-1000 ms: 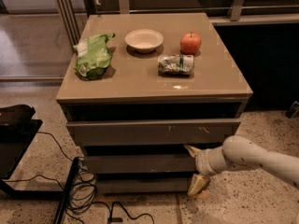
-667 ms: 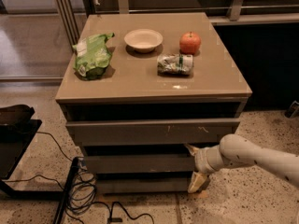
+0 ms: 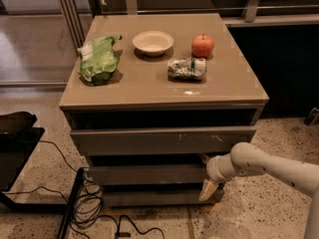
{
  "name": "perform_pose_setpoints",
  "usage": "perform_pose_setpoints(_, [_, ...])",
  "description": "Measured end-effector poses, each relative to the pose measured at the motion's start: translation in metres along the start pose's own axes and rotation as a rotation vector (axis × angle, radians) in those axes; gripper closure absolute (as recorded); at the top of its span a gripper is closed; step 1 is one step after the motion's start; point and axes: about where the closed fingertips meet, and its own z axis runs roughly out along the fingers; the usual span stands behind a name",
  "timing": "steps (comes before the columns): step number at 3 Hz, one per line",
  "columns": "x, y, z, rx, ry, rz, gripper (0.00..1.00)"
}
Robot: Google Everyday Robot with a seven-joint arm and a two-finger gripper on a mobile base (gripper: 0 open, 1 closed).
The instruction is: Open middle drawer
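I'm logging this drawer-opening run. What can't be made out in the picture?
Camera view:
- Whether the gripper, at the right end of the middle drawer, has hold of it: its wrist covers the contact.
- The drawer's inside: hidden behind its front.
- The arm: far end cut off by the right edge.
- The can: label too small to read.

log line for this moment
phase: reach | gripper: at right end of middle drawer front | drawer: tray not showing

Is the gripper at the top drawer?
No, the gripper is at the right end of the middle drawer, below the scratched top drawer.
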Motion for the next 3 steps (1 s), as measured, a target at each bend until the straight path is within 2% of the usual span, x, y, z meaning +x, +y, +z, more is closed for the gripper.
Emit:
perform_pose_setpoints(1, [0.0000,-0.0002,0.0002,0.000,0.000,0.000,0.00])
perform_pose_setpoints(2, [0.0000,-0.0002,0.0003,0.000,0.000,0.000,0.19])
perform_pose_setpoints(3, [0.0000,-0.0001,0.0003,0.000,0.000,0.000,0.42])
